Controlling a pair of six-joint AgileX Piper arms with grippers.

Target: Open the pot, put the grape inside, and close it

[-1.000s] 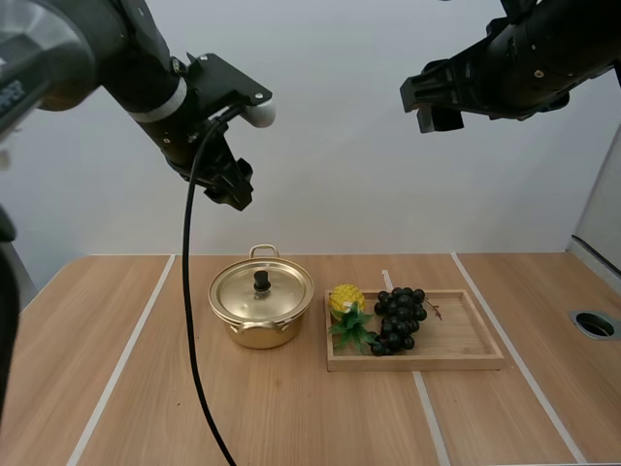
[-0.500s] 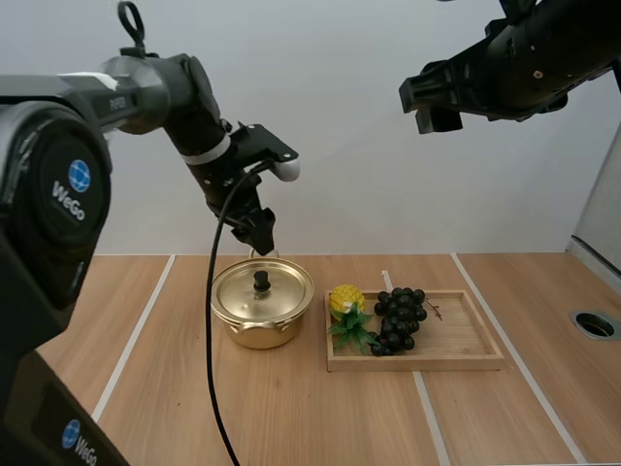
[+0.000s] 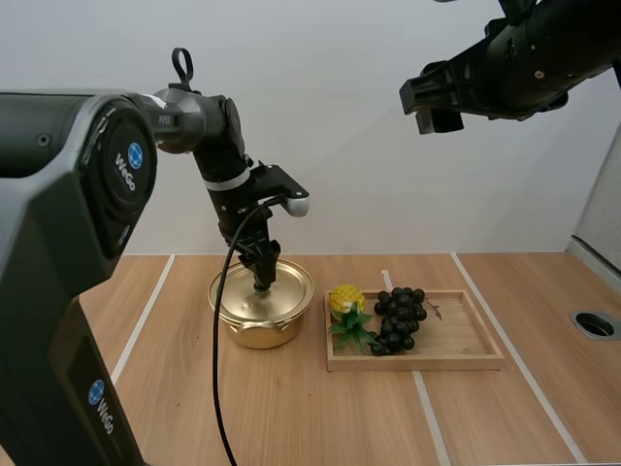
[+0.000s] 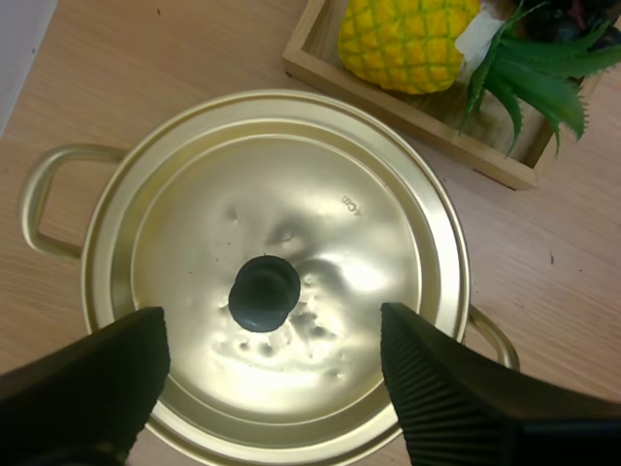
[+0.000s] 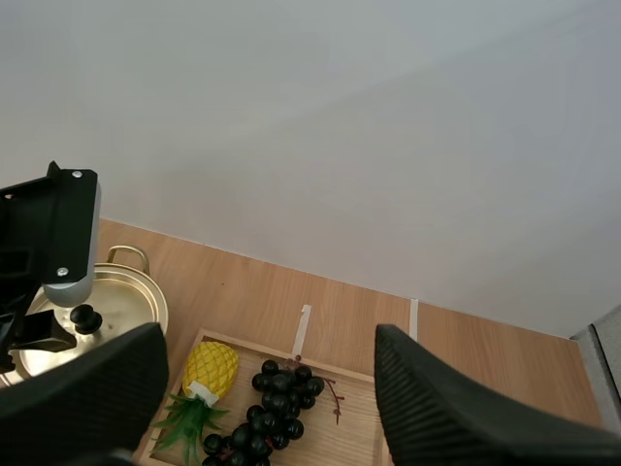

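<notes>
a robot lab setup — taped wooden table against a plain white wall.

Pot and lid: shiny gold; lid knob black. Grapes: dark purple-black. Pineapple, at 9 o'clock of the grapes: yellow, diamond-patterned, green leaves. Tray: pale wood. Table: light wood grain with white stripes. Left gripper fingers: black, ribbed inner faces. Left arm: dark grey-black, blue-and-white logo.

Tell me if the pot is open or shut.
Shut: the lid sits flush on the pot, with the left pincer open over its knob.
</notes>
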